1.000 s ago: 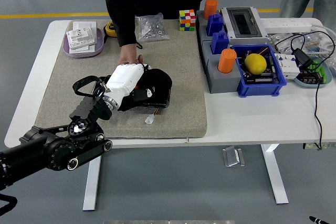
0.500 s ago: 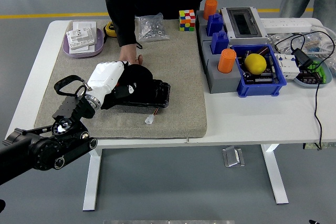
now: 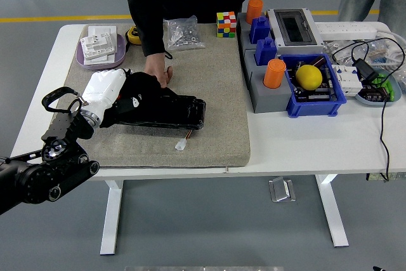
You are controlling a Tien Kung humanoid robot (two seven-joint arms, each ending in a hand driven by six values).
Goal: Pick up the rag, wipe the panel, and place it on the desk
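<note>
From my seat I see the rag (image 3: 136, 93) as a dark black crumpled cloth with a small white mark, bunched on the left end of the panel (image 3: 171, 112), a flat black slab lying on the grey mat (image 3: 209, 87) that covers the left part of the table (image 3: 298, 138). My left hand (image 3: 106, 90), white-shelled, lies on the rag with its fingers curled down into the cloth, gripping it. The right arm is out of my picture.

A person stands at the far side; one hand (image 3: 155, 68) rests on the mat near the middle of the panel's far edge, touching the rag's upper edge.

Against the frame half a second back, my hand and the rag have slid left along the panel, from about its middle to its left end, and more of the panel's right part is now bare. My arm has pulled back toward the picture's left edge. The person's hand and the panel are where they were.
</note>
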